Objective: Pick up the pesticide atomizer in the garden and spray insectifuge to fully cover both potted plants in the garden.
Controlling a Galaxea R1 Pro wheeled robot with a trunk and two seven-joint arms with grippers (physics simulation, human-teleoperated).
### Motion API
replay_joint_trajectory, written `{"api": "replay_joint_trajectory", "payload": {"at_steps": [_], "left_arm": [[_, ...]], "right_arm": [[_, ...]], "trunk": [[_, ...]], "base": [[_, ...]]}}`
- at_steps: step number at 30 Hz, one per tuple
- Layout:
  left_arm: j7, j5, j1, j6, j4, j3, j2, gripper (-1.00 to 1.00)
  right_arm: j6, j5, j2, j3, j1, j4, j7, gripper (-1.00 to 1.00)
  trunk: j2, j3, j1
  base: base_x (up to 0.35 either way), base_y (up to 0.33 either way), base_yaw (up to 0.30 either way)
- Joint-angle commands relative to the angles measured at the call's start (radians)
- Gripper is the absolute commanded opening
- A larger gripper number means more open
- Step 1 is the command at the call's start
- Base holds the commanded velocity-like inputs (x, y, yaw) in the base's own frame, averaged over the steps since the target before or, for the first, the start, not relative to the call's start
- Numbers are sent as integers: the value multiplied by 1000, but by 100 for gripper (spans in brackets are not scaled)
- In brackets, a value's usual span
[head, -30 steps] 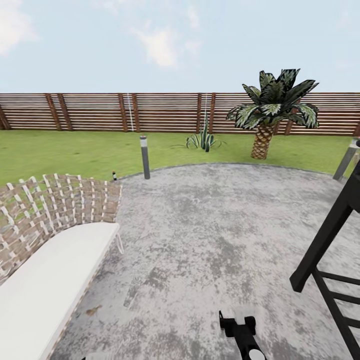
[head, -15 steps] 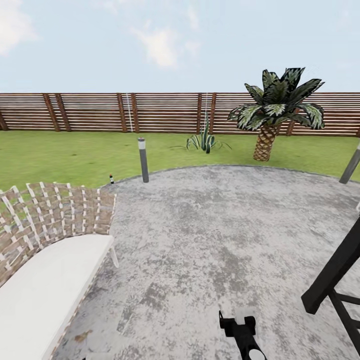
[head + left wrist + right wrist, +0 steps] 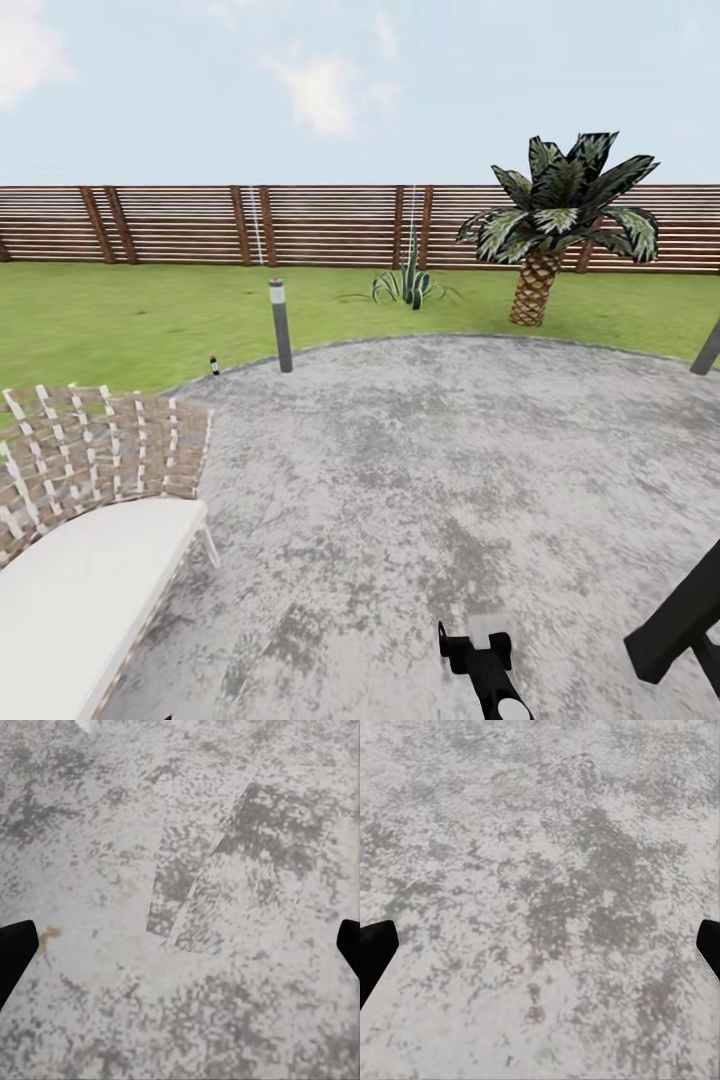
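Your pesticide atomizer stands far off at the lawn's edge, just beside a grey bollard lamp, across the stone patio. Both claws, the left gripper and right gripper, spread wide and empty, ready for grasping.

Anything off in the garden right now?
One oddity: the small dark pesticide atomizer bottle stands alone on the lawn edge beside the grey bollard lamp. The round grey stone patio shows only weathering stains.

Ahead of me, the pesticide atomizer stands upright at the lawn edge of the stone patio, near a grey bollard lamp. My right gripper hangs above paving.
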Motion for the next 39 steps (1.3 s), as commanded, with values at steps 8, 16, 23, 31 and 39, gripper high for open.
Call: {"api": "replay_joint_trajectory", "payload": {"at_steps": [8,16,23,31,39], "left_arm": [[3,0,-1,-3,1,0,1,100],[3,0,-2,-3,1,1,1,100],[3,0,-2,-3,1,1,2,100],[3,0,-2,-3,1,1,3,100],[3,0,-2,-3,1,-1,1,100]], "right_arm": [[-2,1,-1,5,-1,1,-9,100],[-2,1,-1,5,-1,1,-9,100],[-2,1,-2,4,-1,1,-9,100],[-1,1,-1,5,-1,1,-9,100],[0,1,-1,5,-1,1,-9,100]], "trunk": [[0,-1,0],[0,-1,0],[0,-1,0],[0,-1,0],[0,-1,0]], "base": [[337,-94,0],[337,-96,0],[337,-96,0],[337,-96,0],[337,-96,0]]}}
